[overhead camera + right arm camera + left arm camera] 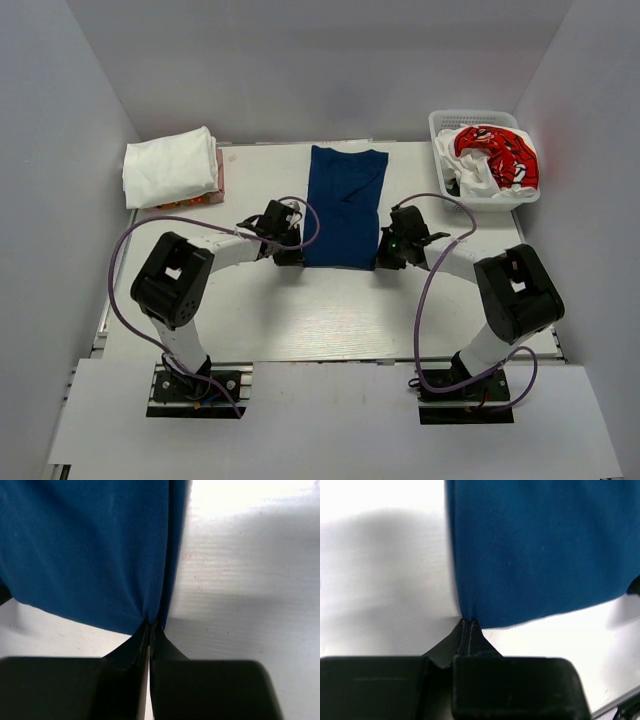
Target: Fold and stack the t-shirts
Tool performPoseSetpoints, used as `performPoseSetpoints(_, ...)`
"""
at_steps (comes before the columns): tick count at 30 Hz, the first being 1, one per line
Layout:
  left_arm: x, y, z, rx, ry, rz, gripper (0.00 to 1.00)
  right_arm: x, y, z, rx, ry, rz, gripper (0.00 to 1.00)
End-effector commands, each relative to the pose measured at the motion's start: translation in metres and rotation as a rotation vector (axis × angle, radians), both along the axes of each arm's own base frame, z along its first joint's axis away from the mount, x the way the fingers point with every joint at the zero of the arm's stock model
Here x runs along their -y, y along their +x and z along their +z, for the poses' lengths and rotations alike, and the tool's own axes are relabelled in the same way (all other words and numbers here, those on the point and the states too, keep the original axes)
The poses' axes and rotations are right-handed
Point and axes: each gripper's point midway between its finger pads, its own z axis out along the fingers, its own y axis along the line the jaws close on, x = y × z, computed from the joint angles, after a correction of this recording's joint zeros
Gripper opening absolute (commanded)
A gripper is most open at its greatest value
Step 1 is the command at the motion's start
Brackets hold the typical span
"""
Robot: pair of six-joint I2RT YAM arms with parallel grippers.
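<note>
Top external view: one white t-shirt folded far left; navy t-shirt half-folded at desk centre, left end effector and right end effector clamped on its near corners; red t-shirt unfolded in basket.

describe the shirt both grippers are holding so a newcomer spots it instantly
Look at the middle of the white table. The blue t-shirt lies there folded into a long strip, near corners pinched by the left gripper and right gripper. It is the only blue cloth; the white folded shirt sits far left, the basket far right.
</note>
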Motion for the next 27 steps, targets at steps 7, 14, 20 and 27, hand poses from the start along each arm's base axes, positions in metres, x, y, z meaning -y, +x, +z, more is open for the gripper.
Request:
performPoseSetpoints(7, -0.008, -0.054, 0.038, 0.056, -0.111, -0.027, 0.00, -0.010, -0.054, 0.028, -0.005, 0.135, 0.120, 0.00)
performPoseSetpoints(14, -0.003, -0.087, 0.071, 0.086, -0.218, -0.062, 0.00, -0.014, -0.087, 0.062, 0.026, 0.198, 0.192, 0.00)
performPoseSetpoints(20, -0.004, -0.053, 0.130, 0.249, -0.215, 0.005, 0.00, -0.021, -0.053, 0.122, 0.192, 0.237, 0.164, 0.00)
performPoseSetpoints(27, -0.016, 0.010, 0.183, 0.405, -0.123, 0.172, 0.00, -0.015, 0.009, 0.165, 0.339, 0.161, 0.028, 0.00)
